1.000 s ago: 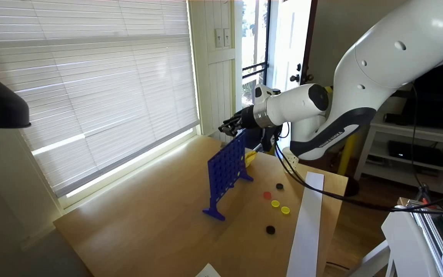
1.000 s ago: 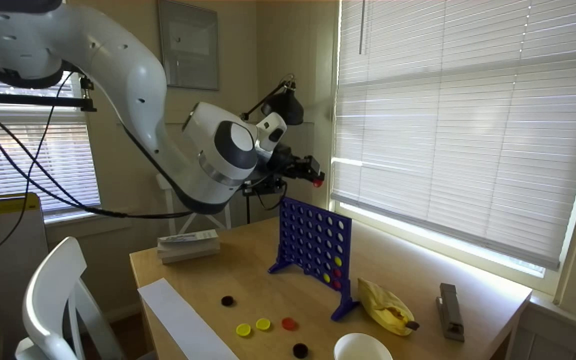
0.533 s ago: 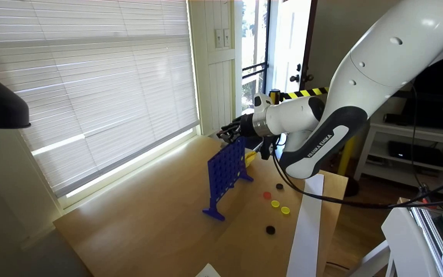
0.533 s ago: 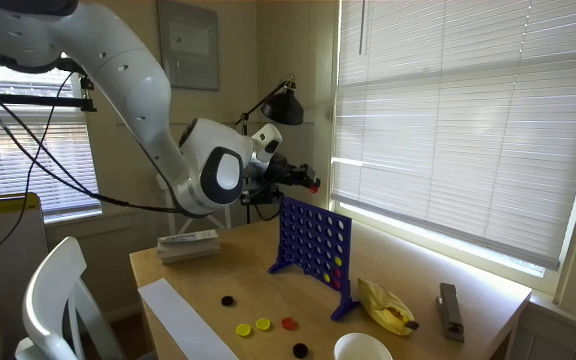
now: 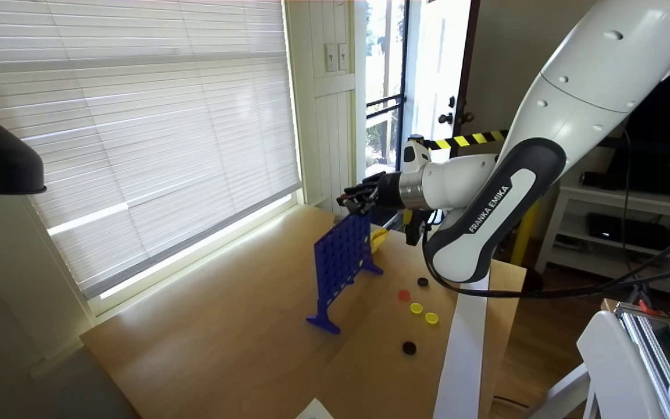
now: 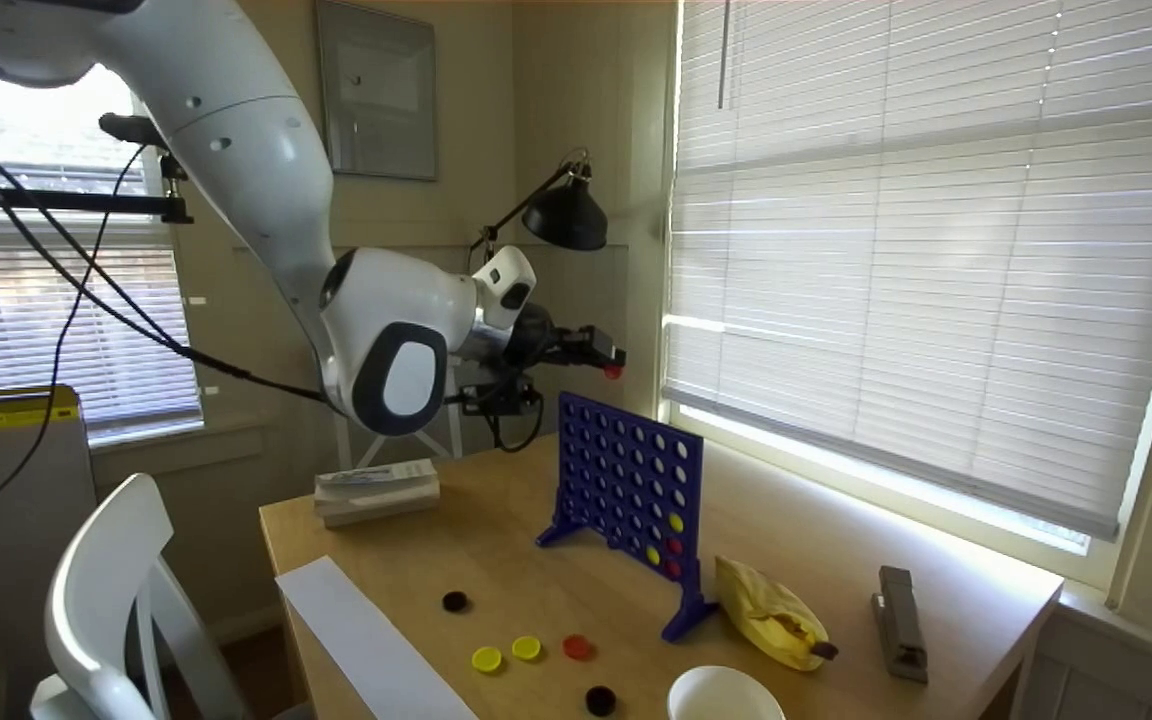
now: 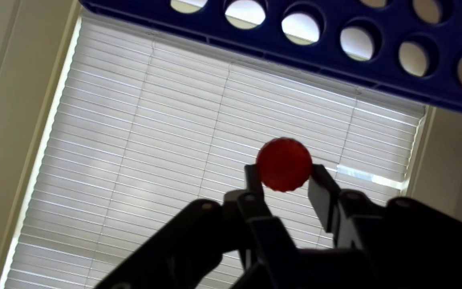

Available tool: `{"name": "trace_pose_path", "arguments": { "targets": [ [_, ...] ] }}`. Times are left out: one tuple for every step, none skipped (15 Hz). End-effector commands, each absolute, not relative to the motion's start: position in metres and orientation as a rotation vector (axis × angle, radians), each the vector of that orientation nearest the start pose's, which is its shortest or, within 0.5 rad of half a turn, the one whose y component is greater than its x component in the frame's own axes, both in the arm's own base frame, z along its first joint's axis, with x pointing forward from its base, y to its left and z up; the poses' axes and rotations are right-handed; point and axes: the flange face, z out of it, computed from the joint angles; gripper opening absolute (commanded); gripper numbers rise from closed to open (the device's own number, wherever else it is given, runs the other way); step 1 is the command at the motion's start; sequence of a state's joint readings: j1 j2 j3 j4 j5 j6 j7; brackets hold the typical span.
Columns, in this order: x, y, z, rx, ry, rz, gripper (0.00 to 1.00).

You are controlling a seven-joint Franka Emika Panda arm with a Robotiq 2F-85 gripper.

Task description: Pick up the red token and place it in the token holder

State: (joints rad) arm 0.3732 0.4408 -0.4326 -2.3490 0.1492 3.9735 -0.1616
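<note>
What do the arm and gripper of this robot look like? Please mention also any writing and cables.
The arm is glossy white and rounded, with a silver ring near its end and a dark panel reading "FRANKA EMIKA". Black cables hang from it. The gripper is black, with two slim, jointed fingers.

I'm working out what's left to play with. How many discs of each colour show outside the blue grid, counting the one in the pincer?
Red: 2, the red token in the pincer and a loose red disc
Yellow discs: 2
Black discs: 2
Total: 6
</note>
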Motion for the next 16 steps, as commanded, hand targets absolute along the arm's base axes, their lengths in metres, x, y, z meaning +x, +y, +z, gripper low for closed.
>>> {"name": "trace_pose_path", "arguments": {
  "targets": [
    [0.528, -0.042, 0.319, -2.828, -0.077, -1.943, 0.1],
    [0.525, -0.044, 0.318, -2.827, -0.063, -1.933, 0.1],
    [0.523, -0.046, 0.317, -2.821, -0.052, -1.936, 0.1],
    [0.522, -0.047, 0.317, -2.813, -0.049, -1.941, 0.1],
    [0.521, -0.05, 0.315, -2.814, -0.031, -1.946, 0.1],
    [0.521, -0.052, 0.314, -2.811, -0.026, -1.949, 0.1],
    [0.522, -0.054, 0.313, -2.805, -0.024, -1.947, 0.1],
    [0.524, -0.055, 0.312, -2.799, -0.023, -1.951, 0.1],
    [0.525, -0.056, 0.311, -2.802, -0.022, -1.944, 0.1],
    [0.527, -0.056, 0.31, -2.803, -0.023, -1.937, 0.1],
    [0.528, -0.056, 0.308, -2.799, -0.029, -1.933, 0.1],
    [0.529, -0.056, 0.307, -2.798, -0.03, -1.93, 0.1],
    [0.53, -0.056, 0.306, -2.801, -0.026, -1.927, 0.1],
    [0.531, -0.056, 0.305, -2.795, -0.025, -1.928, 0.1],
    [0.531, -0.056, 0.305, -2.792, -0.023, -1.933, 0.1],
    [0.532, -0.056, 0.304, -2.789, -0.03, -1.935, 0.1]
  ]
}}
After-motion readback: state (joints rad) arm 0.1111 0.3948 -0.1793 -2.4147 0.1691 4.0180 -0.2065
